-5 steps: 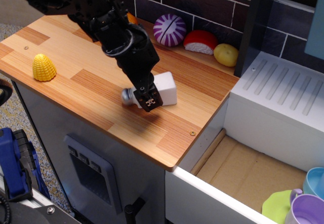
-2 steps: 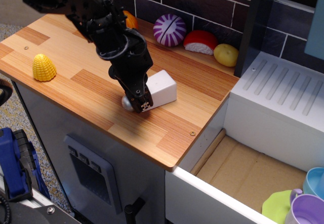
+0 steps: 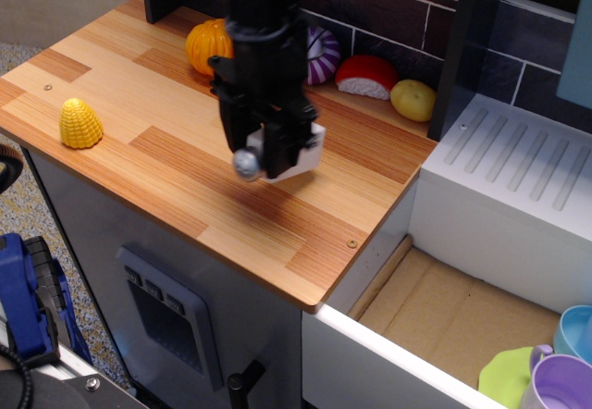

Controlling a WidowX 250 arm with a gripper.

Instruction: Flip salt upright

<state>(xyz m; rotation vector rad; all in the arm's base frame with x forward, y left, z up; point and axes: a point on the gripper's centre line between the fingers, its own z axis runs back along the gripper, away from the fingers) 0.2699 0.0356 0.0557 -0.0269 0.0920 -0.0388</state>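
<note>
Lifted off the worktop point(image 3: 176, 164) now, where a moment ago lay flat under the claw point(image 3: 270, 154). Held clamped in the claw, hanging above the wood: the salt point(image 3: 294, 150). Long axis near level, silver cap toward lower left, white base to the right. Needs turning cap-up before setting down, by my reckoning.

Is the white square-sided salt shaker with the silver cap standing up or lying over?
Lying over: the white salt shaker is gripped by the black gripper, its cap pointing sideways.
</note>
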